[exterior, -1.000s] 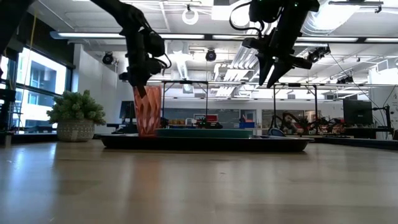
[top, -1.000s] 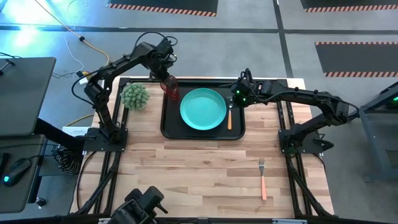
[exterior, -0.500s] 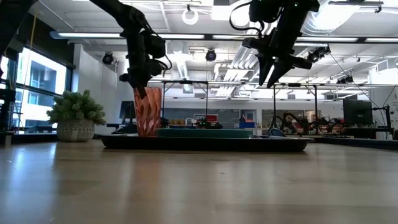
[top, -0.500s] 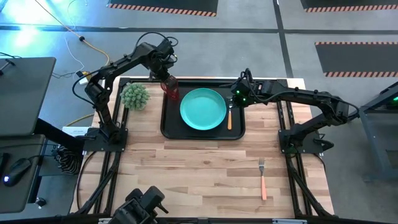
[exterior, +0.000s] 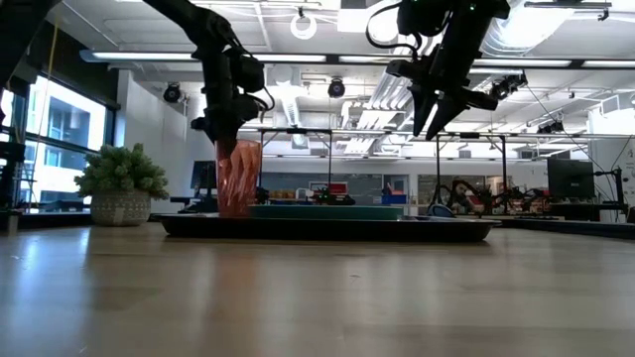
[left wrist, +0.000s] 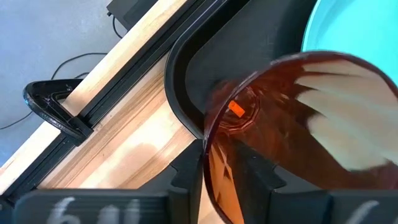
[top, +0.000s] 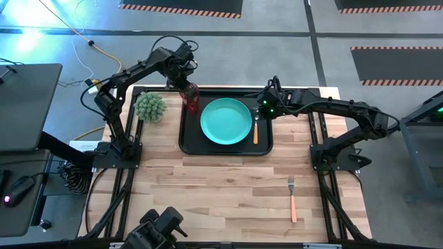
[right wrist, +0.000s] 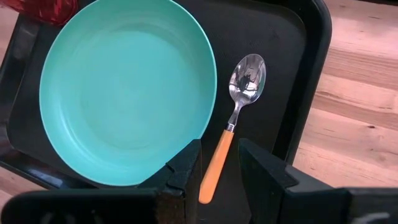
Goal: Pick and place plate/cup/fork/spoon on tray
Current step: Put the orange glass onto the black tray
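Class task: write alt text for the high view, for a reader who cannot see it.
From above, a black tray holds a teal plate, a spoon beside it and a red-brown cup just released by the left gripper at the tray's far left corner. The right gripper hovers open over the spoon; a fork lies on the wooden table.

Tray [top: 189, 140]: black, rimmed, at the table's far side.
Plate [top: 225, 121]: teal, flat in the tray's middle.
Cup [top: 191, 97]: red-brown tumbler, upright, in the tray's far-left corner.
Spoon [top: 255, 127]: orange-handled, in the tray, right of the plate.
Fork [top: 293, 198]: salmon-handled, on the bare table, near-right.
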Robot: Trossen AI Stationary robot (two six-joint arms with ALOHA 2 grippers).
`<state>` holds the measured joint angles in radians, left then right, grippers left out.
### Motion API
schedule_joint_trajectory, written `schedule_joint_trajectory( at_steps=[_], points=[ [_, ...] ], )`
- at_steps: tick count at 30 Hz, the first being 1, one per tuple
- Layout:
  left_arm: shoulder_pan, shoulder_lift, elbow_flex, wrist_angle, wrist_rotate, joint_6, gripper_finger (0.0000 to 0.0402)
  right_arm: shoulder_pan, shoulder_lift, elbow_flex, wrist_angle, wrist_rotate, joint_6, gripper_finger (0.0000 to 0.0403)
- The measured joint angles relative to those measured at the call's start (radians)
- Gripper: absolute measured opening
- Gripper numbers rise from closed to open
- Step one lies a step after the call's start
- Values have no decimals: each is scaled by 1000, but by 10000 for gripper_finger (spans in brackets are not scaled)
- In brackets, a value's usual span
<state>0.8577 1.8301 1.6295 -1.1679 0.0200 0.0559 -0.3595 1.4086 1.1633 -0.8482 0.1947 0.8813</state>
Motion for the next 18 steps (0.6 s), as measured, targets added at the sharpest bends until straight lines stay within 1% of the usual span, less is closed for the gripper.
schedule_joint_trajectory(
  at_steps=[8, 18],
  points=[
    [-1, 0, 0, 0, 2, -2, 98, 0, 0, 0, 0, 1, 0, 99],
    [-1, 0, 0, 0, 22, -18, 100, 0, 0, 0, 0, 14, 0, 99]
  ],
)
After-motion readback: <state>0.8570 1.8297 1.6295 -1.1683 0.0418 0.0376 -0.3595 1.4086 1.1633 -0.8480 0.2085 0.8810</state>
